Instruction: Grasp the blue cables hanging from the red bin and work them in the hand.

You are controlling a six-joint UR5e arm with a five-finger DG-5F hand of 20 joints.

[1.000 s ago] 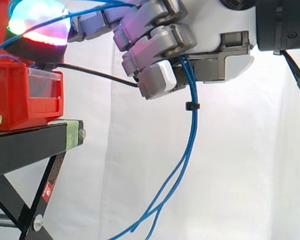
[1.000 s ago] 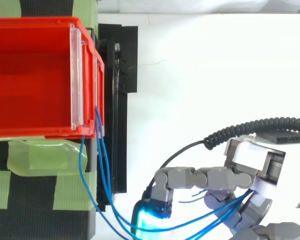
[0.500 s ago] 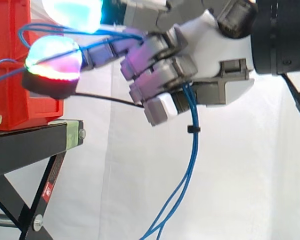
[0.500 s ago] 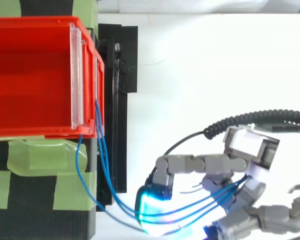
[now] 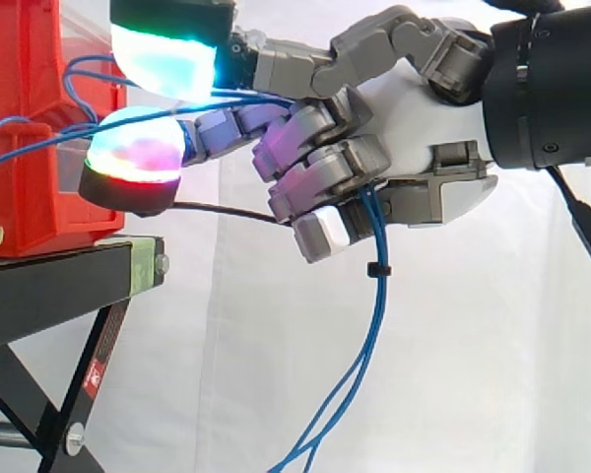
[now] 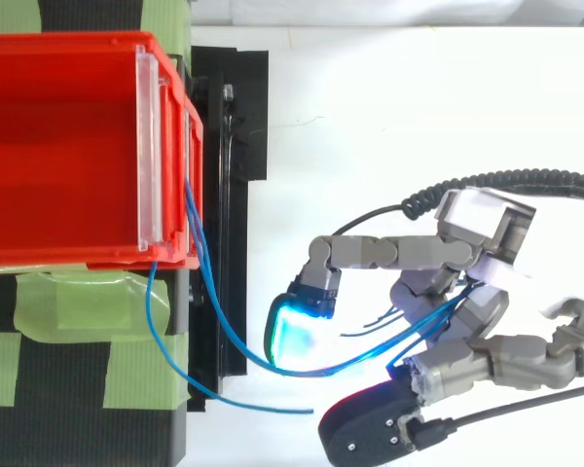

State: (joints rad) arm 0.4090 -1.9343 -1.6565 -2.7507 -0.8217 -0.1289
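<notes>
The hand (image 5: pixel 409 113) is closed on the blue cables (image 5: pixel 378 296), its fingers curled round them against the palm. Below the fist the cables hang loose. The other way they run past the glowing fingertips (image 5: pixel 138 153) to the red bin (image 6: pixel 68 255), which sits on the black stand (image 5: pixel 49 296).

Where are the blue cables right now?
In the side view the blue cables run from the red bin at left into the hand, whose fingers curl round them, then hang down below it.
</notes>
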